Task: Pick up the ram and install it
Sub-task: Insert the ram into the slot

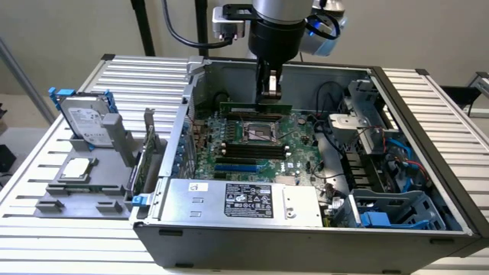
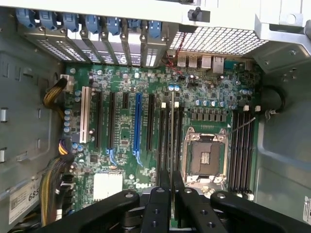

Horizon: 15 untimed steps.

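My gripper [image 1: 268, 97] reaches down into the open computer case and is shut on the ram [image 1: 243, 106], a long thin green stick held level above the far part of the motherboard [image 1: 229, 166]. In the wrist view the ram [image 2: 172, 131] appears edge-on as a thin strip running out from the gripper [image 2: 171, 183]. It lines up over the black memory slots [image 2: 163, 145] beside the CPU socket [image 2: 204, 158]. More black slots [image 2: 240, 150] lie on the socket's other side. I cannot tell whether the ram touches a slot.
A silver hard drive in a blue frame [image 1: 88, 117], a green expansion card [image 1: 145, 154] and a CPU chip [image 1: 77, 168] stand on a grey holder at the exterior view's left. The power supply [image 1: 237, 200] fills the case's near side. Drive cages [image 1: 382, 149] and cables [image 2: 56, 97] line the case walls.
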Each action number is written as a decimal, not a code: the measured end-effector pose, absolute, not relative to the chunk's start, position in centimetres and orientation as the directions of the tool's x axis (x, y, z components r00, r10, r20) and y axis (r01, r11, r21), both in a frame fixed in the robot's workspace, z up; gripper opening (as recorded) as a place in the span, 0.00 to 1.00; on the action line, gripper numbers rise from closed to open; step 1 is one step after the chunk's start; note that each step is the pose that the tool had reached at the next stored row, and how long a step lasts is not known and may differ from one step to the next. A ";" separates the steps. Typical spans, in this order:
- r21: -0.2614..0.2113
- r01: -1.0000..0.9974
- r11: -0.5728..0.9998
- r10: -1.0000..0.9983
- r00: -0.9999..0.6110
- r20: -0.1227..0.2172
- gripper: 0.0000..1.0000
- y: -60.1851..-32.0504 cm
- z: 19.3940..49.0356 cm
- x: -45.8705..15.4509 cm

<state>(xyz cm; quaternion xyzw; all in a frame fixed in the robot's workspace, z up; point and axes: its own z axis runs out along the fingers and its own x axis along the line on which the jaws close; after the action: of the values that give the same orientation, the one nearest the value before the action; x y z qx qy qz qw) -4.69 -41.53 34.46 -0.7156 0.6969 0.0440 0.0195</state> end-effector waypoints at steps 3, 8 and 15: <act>0.033 -0.999 -0.028 -0.996 0.025 -0.088 0.13 -40.8 34.0 -4.7; 0.033 -0.999 -0.024 -0.997 0.022 -0.073 0.13 -40.0 33.4 -4.7; 0.033 -0.999 -0.005 -0.999 0.004 -0.039 0.13 -39.6 32.9 -4.6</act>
<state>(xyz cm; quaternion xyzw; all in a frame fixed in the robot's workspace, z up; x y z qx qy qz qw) -4.56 -39.64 32.94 -0.7085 0.7052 0.0255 0.0023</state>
